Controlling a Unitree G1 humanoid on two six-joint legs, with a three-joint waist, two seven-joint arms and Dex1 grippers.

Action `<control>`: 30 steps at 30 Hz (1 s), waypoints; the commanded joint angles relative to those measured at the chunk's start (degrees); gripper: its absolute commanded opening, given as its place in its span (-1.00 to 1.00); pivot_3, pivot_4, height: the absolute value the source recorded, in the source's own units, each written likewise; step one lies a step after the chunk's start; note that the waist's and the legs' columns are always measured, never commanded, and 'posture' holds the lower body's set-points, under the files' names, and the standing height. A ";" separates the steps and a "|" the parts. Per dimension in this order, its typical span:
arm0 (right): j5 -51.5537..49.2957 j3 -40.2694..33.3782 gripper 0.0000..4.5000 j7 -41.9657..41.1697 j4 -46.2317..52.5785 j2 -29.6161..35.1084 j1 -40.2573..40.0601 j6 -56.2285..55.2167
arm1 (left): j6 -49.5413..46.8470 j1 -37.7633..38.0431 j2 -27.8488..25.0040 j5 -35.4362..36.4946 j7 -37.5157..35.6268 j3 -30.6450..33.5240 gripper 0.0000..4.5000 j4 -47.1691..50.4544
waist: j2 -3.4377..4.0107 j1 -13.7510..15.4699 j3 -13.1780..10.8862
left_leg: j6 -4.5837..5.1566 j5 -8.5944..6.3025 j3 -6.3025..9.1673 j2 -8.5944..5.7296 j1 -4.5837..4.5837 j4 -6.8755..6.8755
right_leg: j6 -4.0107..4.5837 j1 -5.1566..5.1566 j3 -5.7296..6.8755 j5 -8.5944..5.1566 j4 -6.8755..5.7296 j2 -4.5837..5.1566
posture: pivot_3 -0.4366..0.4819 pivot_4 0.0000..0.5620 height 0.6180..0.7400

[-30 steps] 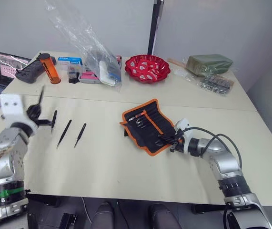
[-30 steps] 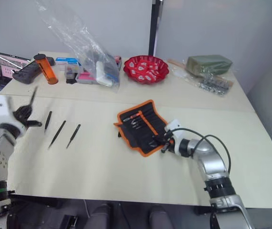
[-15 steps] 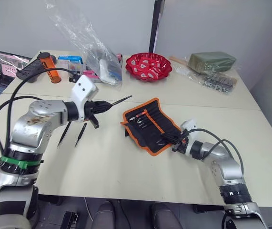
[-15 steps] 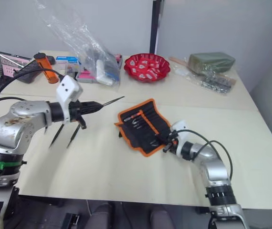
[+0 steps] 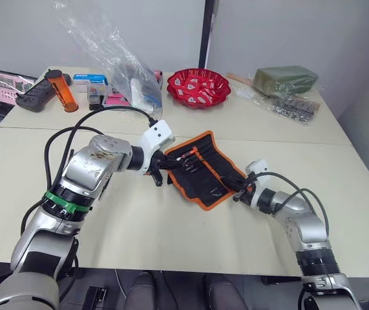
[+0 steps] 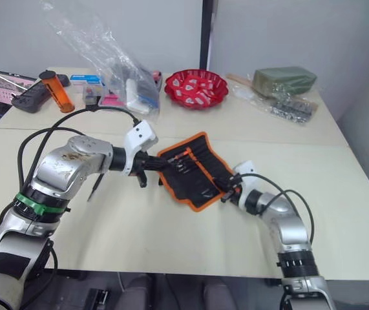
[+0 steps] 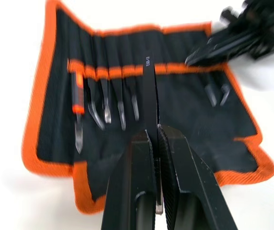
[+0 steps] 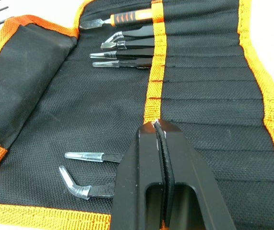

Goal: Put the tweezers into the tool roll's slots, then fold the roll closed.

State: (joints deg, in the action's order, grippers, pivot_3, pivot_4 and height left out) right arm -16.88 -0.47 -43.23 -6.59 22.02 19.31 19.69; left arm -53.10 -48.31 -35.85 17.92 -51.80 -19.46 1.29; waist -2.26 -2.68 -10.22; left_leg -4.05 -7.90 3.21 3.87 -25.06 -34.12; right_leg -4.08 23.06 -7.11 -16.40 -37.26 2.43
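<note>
In the left eye view we see the tool roll [image 5: 200, 169] lying open on the pale table [image 5: 171, 219], near the middle. The left gripper [image 5: 163, 165] is at the roll's left edge, and the right gripper [image 5: 238, 191] is at its right lower edge. Far back stands a red bowl [image 5: 198, 87].

In the right eye view, one loose tweezers [image 6: 96, 186] lies on the table under the left arm, well apart from the roll.

In the left wrist view we see our left fingers [image 7: 175, 177] closed tightly on one black tweezers [image 7: 149, 98]. It points toward the slots [image 7: 127, 72], with its blunt back end at the orange band. Several tools already sit in the pockets, among them one with an orange handle [image 7: 78, 98].

In the right wrist view the right fingers [image 8: 189, 187] are pressed together, with their tips over the orange band of the roll. Two tweezer tips [image 8: 86, 172] stick out of pockets just beside them.
</note>
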 commanded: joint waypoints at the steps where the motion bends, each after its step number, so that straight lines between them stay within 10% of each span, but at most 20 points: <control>1: 0.66 0.14 -1.00 0.10 -0.84 0.48 -0.28 -0.83 | -1.23 -0.53 -0.91 -1.79 0.87 -0.13 -1.00 1.85 | 0.00 0.03 0.00 | 0.00 0.00 0.01 0.00 0.00 0.00 | 0.00 0.00 0.00 0.00 0.00 0.00 | -0.05 -0.47 0.82; 30: 1.91 2.17 -1.00 1.08 -1.66 -1.25 -0.70 -1.25 | 1.30 -3.33 12.14 -8.77 6.85 -2.42 -1.00 -8.64 | 0.00 0.03 0.00 | 0.00 0.00 0.05 -0.04 0.01 -0.61 | -0.04 -0.01 -0.02 -0.03 -0.69 -0.02 | -0.05 -0.47 0.82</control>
State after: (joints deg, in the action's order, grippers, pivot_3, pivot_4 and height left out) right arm -15.59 0.33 -41.89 -8.32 20.74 19.49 18.08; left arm -53.27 -49.92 -24.57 10.18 -45.59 -21.55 -7.34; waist -2.26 -2.65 -10.21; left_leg -4.05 -7.90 3.26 3.82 -25.05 -34.74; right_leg -4.11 23.04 -7.13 -16.42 -37.95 2.41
